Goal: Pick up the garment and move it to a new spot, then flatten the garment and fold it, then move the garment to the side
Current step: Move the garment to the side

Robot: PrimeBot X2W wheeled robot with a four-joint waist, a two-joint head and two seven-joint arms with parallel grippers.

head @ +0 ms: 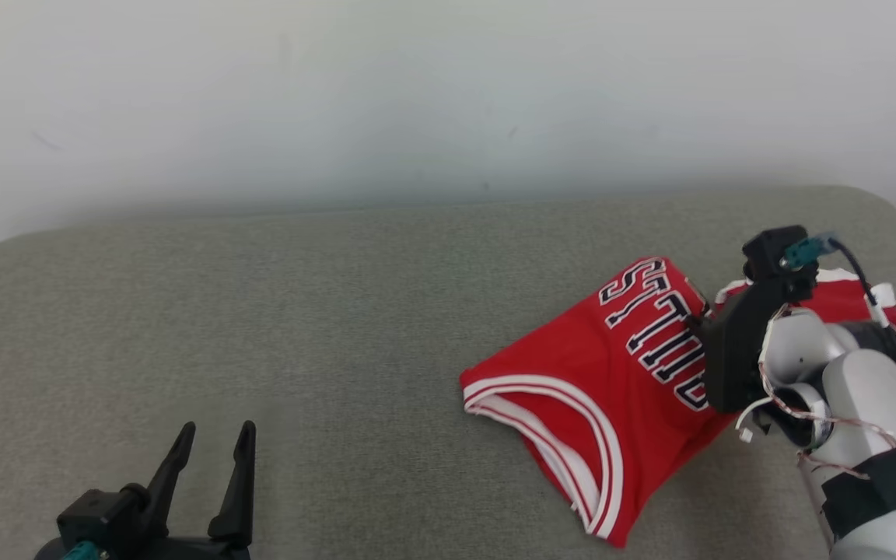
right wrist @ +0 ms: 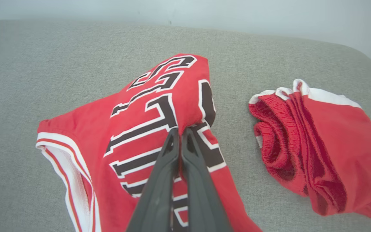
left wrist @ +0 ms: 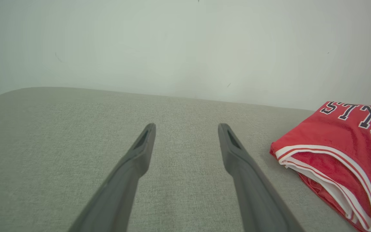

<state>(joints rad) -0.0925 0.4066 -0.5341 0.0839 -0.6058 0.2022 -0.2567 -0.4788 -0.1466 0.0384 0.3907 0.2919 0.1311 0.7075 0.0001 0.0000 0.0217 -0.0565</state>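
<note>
The right tool [right wrist: 181,130] grips a fold of the red jersey [right wrist: 85,129]; the left tool [head: 217,426] gapes empty, well apart.

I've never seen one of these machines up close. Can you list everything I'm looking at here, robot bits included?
jersey: one, red with white trim and dark lettering, on the right part of the cushion
second garment: one, red with white trim, bunched, possibly shorts, lying apart from the jersey on its right in the right wrist view
cushion: one, grey-green fabric, under both garments
wall: one, pale, behind the cushion
left gripper: one, dark, open, over bare cushion at lower left of the head view
right gripper: one, dark, shut on the jersey at its lettering
</note>
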